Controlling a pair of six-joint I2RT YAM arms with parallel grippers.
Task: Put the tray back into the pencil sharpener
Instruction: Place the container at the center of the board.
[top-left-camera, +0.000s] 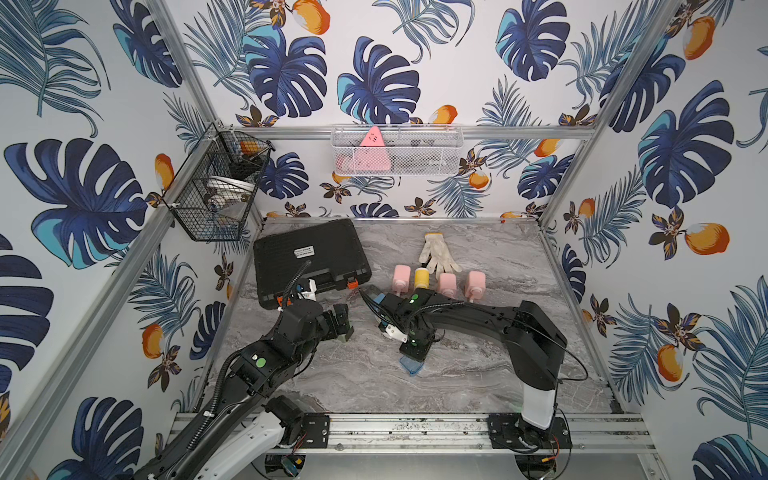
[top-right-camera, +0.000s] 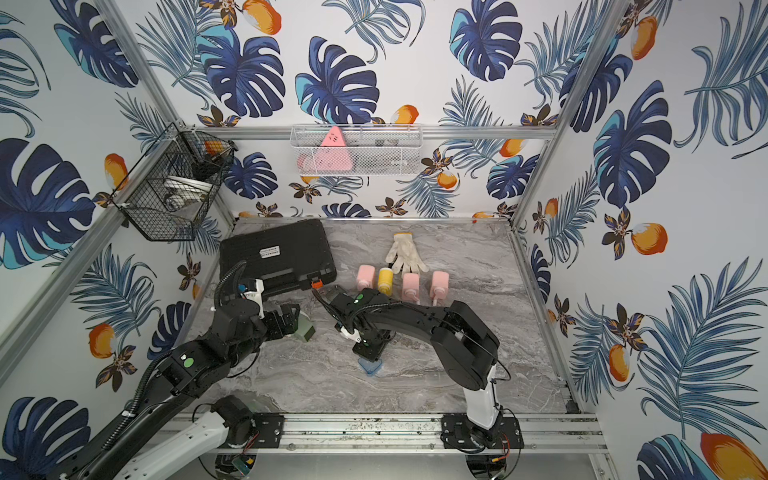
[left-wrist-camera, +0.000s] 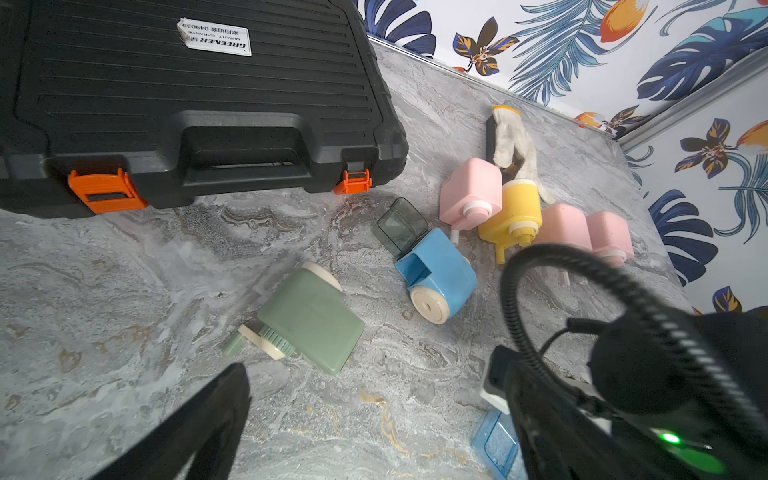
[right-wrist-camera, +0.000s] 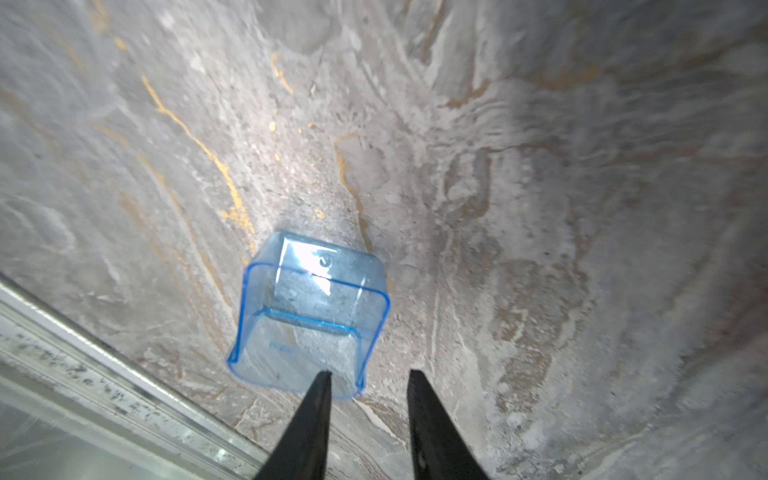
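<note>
Right wrist view: the right gripper (right-wrist-camera: 368, 374) hangs low over the marble table (right-wrist-camera: 540, 166), its jaws parted with a clear gap between them. They straddle one side wall of the clear blue tray (right-wrist-camera: 307, 316). The wall seems to stand loose in the gap rather than pinched, though contact is hard to judge from this angle. The tray rests on the table, well apart from the blue pencil sharpener (left-wrist-camera: 436, 274) and on the side of it toward the front rail. The sharpener lies on its side with its slot empty and a smoky grey tray (left-wrist-camera: 400, 226) against it. A green sharpener (left-wrist-camera: 311, 320) lies near it, pink and yellow ones (left-wrist-camera: 511, 216) just beside it, and a black case (left-wrist-camera: 187, 95) beyond. The left gripper (top-left-camera: 345, 328) hovers by the green sharpener, wide open and holding nothing.
</note>
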